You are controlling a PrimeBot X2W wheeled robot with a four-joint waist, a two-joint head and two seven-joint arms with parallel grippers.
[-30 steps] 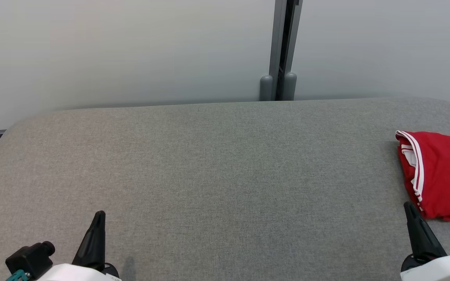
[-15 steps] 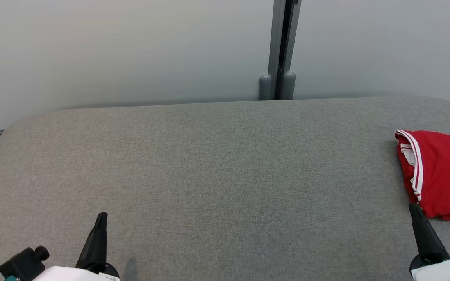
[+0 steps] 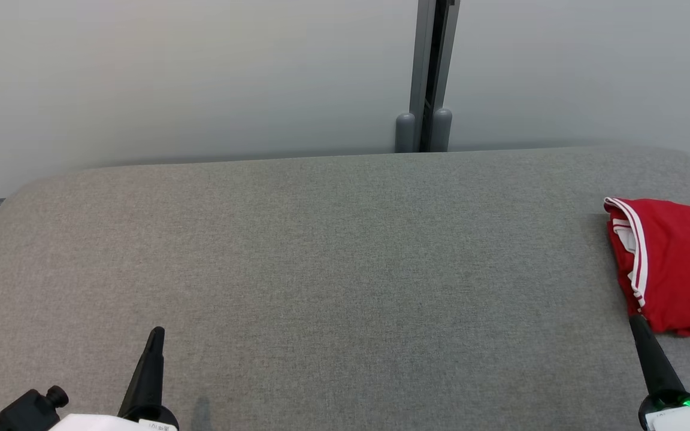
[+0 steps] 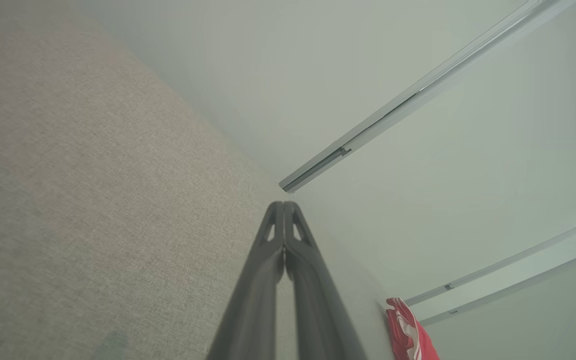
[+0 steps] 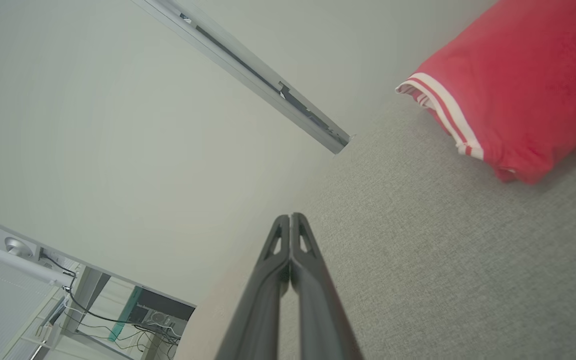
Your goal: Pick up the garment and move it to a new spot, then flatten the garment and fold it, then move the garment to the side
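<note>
Garment lies folded at the right end of the bench, its white-striped edge facing the middle and running near to far (the picture's edge cuts off the rest). It is red, with soft, rounded folds. The bench is grey woven fabric with rounded corners, set against a pale wall split by a grey post. Left claw and right claw are pinched closed and empty, the right one near the garment.

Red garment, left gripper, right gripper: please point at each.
red garment (image 3: 680, 269), head view, middle of folded cloth
left gripper (image 4: 284, 205), left wrist view, closed fingertips
right gripper (image 5: 291, 217), right wrist view, closed fingertips
</note>
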